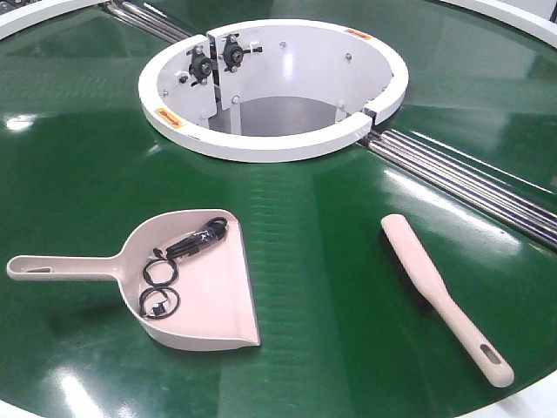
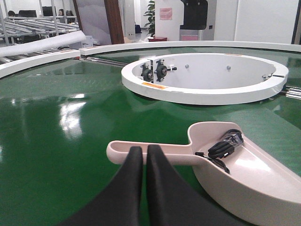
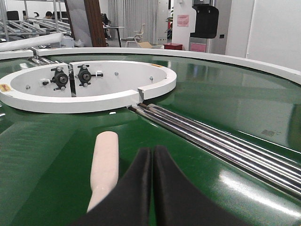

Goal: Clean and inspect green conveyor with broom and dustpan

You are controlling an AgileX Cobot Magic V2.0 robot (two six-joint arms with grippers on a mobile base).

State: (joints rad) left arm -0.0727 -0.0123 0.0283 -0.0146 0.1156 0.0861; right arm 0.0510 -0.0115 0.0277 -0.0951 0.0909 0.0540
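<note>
Green and shiny, the green conveyor is filling almost every picture, with its white ring around the big round hole in the middle and the metal rollers running out from the ring to the side.

We are looking down from the front view and seeing both tools lying flat on the belt, well apart. The dustpan is lying to the left, its long handle pointing left and its wide mouth pointing right. It is beige-pink. Inside it we are seeing some black rings and a black bundle of cord. The broom is lying to the right, slim and beige-pink, with dark bristles peeking out under one edge and a slot hole at the near end. No arms are showing in this view.

From the left wrist view we are seeing more: the left gripper is hanging just in front of the dustpan handle, its two black fingers pressed together with nothing between them. Far behind, a room with racks and a plant is showing.

From the right wrist view we are seeing the right gripper, fingers also pressed together and holding nothing, just beside the rounded end of the broom.
</note>
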